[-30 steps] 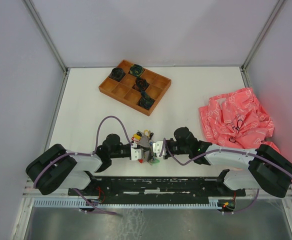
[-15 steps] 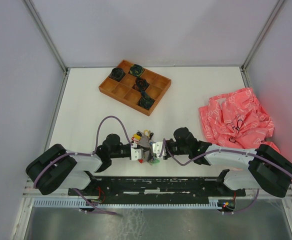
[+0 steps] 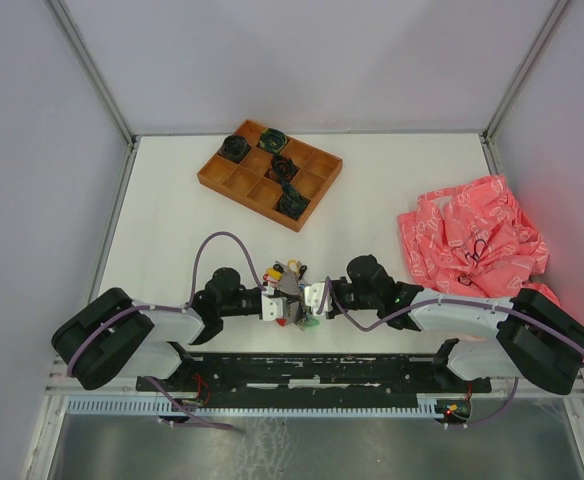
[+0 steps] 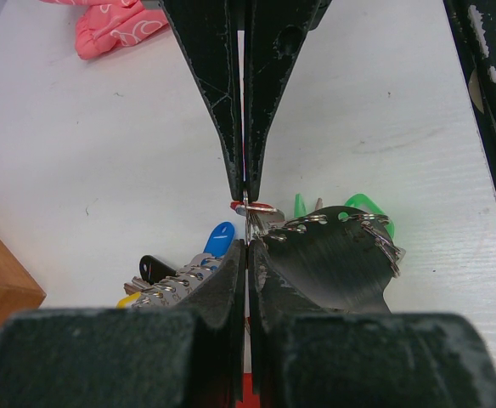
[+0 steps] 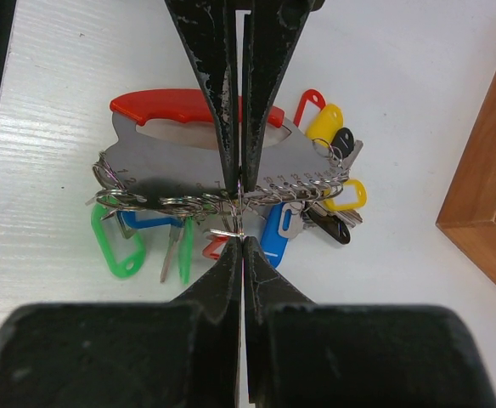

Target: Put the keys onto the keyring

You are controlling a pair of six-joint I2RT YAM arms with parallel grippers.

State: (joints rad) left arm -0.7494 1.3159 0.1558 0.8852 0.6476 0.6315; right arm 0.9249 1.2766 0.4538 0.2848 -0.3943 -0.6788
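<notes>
The keyring (image 5: 167,166), a grey holed plate with a red curved handle, lies between my two arms (image 3: 292,285). Several keys hang from its split rings, with green (image 5: 116,246), blue (image 5: 275,242) and yellow (image 5: 346,197) tags. My left gripper (image 4: 248,246) is shut on the keyring, the red handle showing between its jaws; it enters the right wrist view from the top (image 5: 239,174). My right gripper (image 5: 241,242) is shut on a small split ring beside a red tag (image 5: 217,249), at the plate's lower edge. It also shows in the left wrist view (image 4: 246,183).
A wooden compartment tray (image 3: 227,178) holding dark coiled bundles (image 3: 292,203) stands at the back. A crumpled pink bag (image 3: 467,235) lies at the right. The black base rail (image 3: 302,368) runs along the near edge, close to the grippers.
</notes>
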